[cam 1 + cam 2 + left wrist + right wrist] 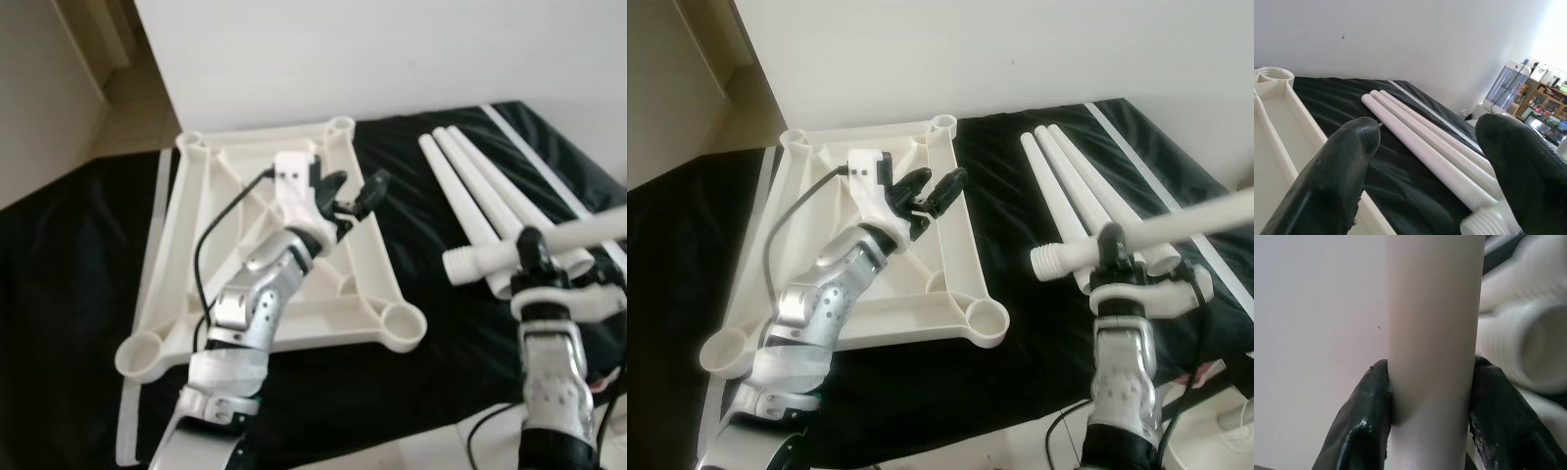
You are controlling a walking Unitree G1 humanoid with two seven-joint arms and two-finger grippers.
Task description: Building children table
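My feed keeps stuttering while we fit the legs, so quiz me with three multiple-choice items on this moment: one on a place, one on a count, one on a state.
1. Where is the left hand?
A. Over the upturned white plastic tabletop
B. Resting on the loose legs
C. Down by the floor

2. How many white plastic table legs lie loose on the black cloth?
A. One
B. Three
C. Five

3. What is the right hand doing?
A. Hanging open
B. Shut on a white table leg
C. Pressing the cloth

Answers:
1. A: it hovers, fingers apart, above the upturned white plastic tabletop.
2. B: three white plastic table legs lie side by side on the black cloth.
3. B: both fingers clamp the white table leg, threaded end towards the tabletop.
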